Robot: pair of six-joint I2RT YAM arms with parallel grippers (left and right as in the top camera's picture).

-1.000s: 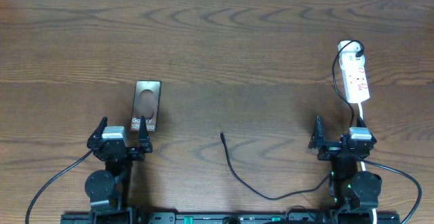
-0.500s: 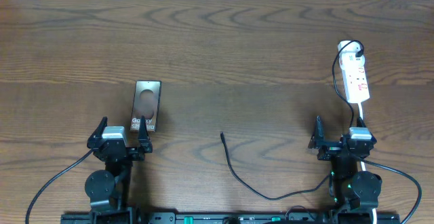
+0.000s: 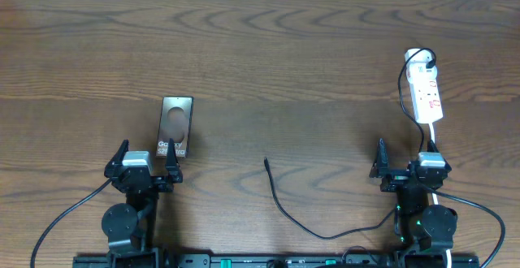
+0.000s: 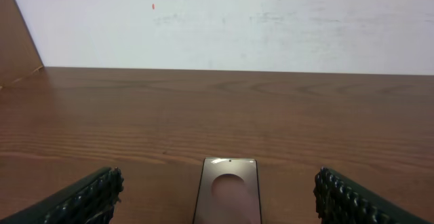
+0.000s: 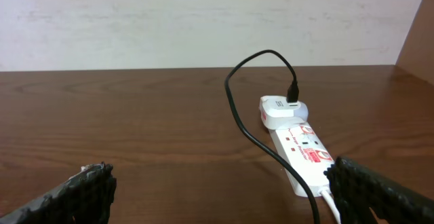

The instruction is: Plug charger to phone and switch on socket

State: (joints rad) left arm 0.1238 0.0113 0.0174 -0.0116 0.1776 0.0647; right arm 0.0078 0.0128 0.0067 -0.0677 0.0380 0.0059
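A brown wavy grain is being shown by the wooden tabletop (image 3: 260, 57). Red markings are being displayed on the narrow white power strip (image 3: 427, 96), and white lettering on the flat brownish-grey phone (image 3: 175, 127). Plain black is being shown by the thin black charger cable (image 3: 274, 193).

- Broad brown wooden table (image 3: 284, 49): dark stained grain, smooth, low satin sheen.
- Flat brownish-grey phone (image 4: 226, 190): glossy, reflective face; white printed lettering.
- Narrow white power-strip socket (image 5: 302, 153): smooth hard plastic, slight gloss; red printed labels.
- Thin black charger cable (image 3: 292, 215): smooth, matt, rubbery-looking sheath.
- Left gripper (image 4: 218, 200), finger pads (image 4: 88, 198): black, matt, rough studded texture.
- Right gripper (image 5: 224, 197), finger pads (image 5: 380, 195): same black studded finish.
- White back wall (image 4: 237, 20): matt paint, faintly scuffed.
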